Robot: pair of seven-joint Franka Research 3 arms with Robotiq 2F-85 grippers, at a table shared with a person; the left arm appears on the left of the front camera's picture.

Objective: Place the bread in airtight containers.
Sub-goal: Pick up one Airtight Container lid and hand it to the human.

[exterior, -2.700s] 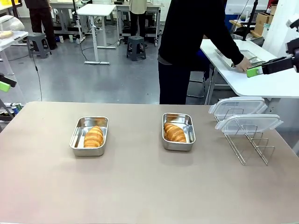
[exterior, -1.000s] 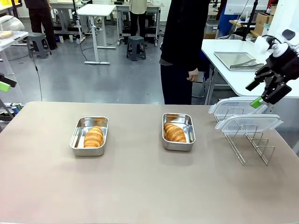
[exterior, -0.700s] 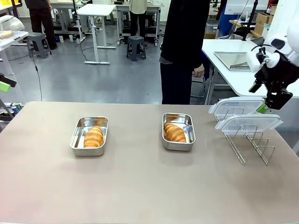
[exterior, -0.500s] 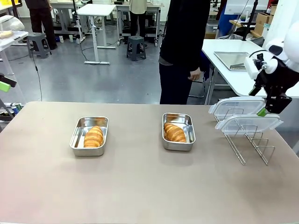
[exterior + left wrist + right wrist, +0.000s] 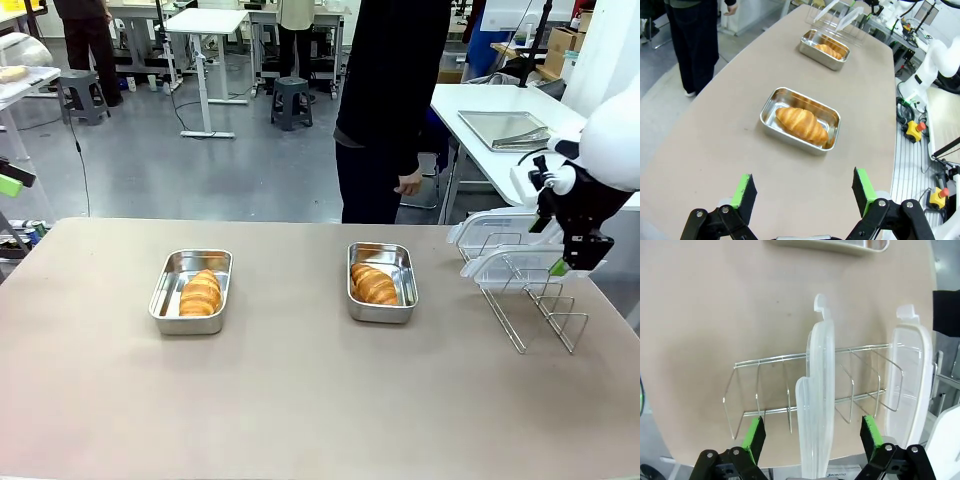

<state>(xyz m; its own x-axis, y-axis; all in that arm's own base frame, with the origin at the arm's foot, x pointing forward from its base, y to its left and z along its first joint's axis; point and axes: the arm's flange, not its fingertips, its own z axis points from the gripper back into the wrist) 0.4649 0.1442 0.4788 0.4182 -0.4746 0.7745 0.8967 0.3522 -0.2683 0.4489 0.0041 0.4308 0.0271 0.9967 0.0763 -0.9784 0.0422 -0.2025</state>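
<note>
Far right of frame, our right gripper (image 5: 560, 265) straddles the near lid (image 5: 510, 266), jaws apart; left gripper (image 5: 802, 192) gapes too. Croissants (image 5: 201, 293) sit in tins (image 5: 172, 280) mid-frame. Off-centre pinch could topple the rack (image 5: 545, 315).

White R arm (image 5: 612, 150), blk tool (image 5: 812, 437), green pads (image 5: 756, 434)

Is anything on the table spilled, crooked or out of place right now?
Nothing stands out. Both croissants lie inside their tins, nothing spilled, and both clear lids stand slotted in the wire rack. The right gripper straddles one lid, jaws open.
</note>
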